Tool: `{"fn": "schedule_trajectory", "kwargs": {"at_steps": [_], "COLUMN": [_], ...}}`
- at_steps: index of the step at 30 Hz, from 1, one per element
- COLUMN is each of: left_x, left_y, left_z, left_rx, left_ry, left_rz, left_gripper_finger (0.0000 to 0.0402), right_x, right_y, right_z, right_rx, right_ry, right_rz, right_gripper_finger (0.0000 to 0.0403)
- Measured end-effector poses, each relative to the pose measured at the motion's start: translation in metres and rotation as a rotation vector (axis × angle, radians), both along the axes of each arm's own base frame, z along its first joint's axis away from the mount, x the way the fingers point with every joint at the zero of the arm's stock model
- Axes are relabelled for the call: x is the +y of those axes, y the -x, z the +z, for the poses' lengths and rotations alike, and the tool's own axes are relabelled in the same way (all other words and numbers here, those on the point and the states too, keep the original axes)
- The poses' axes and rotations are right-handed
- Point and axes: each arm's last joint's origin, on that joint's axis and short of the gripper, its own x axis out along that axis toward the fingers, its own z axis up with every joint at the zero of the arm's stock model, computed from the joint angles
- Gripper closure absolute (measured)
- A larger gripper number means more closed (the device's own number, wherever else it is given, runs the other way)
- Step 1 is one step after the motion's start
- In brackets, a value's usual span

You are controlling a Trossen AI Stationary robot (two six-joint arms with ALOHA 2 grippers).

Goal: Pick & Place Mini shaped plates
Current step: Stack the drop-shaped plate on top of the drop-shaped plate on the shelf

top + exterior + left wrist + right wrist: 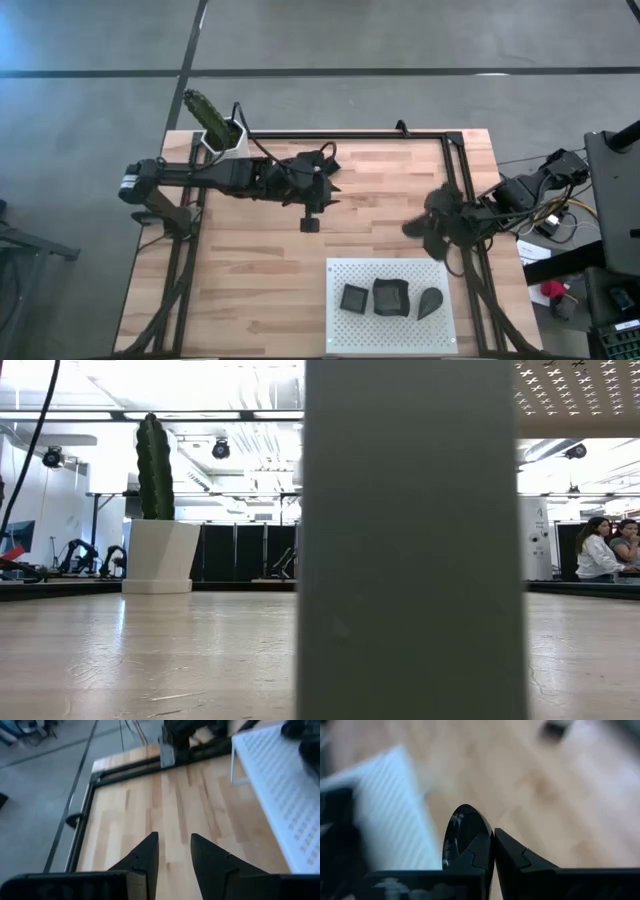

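Three mini shaped plates lie on the white perforated board point(345, 335): a square one point(354, 297), a wavy-edged one point(390, 297) and a teardrop one point(430, 303). My right gripper point(418, 228) hovers past the board's far right corner, shut on another glossy black plate point(461, 834). My left gripper point(335, 190) is open above the middle of the table; in its wrist view the fingers point(174, 842) have bare wood between them. My right gripper pinches the glossy black plate by its rim point(476, 836) between its two fingers point(512, 852). The plate stands on edge in the hold, most of it showing beside one finger. It is lifted clear of the wood, with the white board off to one side.
A green cactus in a white pot point(215, 128) stands at the table's far left corner. A black frame point(350, 133) runs along the table's far and side edges. In the low view a grey upright point(410, 540) blocks the middle, and people point(600, 550) sit in the room behind.
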Motion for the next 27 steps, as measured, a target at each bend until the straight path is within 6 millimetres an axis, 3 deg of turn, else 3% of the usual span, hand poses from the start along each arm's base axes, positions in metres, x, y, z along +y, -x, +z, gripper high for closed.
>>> {"fn": "schedule_trajectory", "kwargs": {"at_steps": [5, 10, 18, 27], "left_x": [-0.001, 0.000, -0.001, 0.000], "left_y": [-0.005, -0.008, -0.022, -0.051], "left_z": [0.003, 0.008, 0.020, 0.015], "left_rx": [-0.085, -0.152, -0.358, -0.536], "left_ry": [0.060, 0.111, 0.167, 0.180], "left_rz": [0.027, 0.053, 0.058, 0.055], "left_gripper_finger": [0.0293, 0.0294, 0.0295, 0.0295], "right_x": [-0.012, -0.016, -0.012, -0.005], "right_y": [0.000, -0.002, -0.011, -0.023], "right_z": [0.011, 0.019, 0.023, 0.000], "right_rx": [-0.214, -0.384, -0.540, -0.584], "right_ry": [0.331, 0.546, 0.680, 0.717], "right_rz": [-0.227, -0.402, -0.574, -0.641], "right_gripper_finger": [0.0391, 0.0391, 0.0391, 0.0390]}}
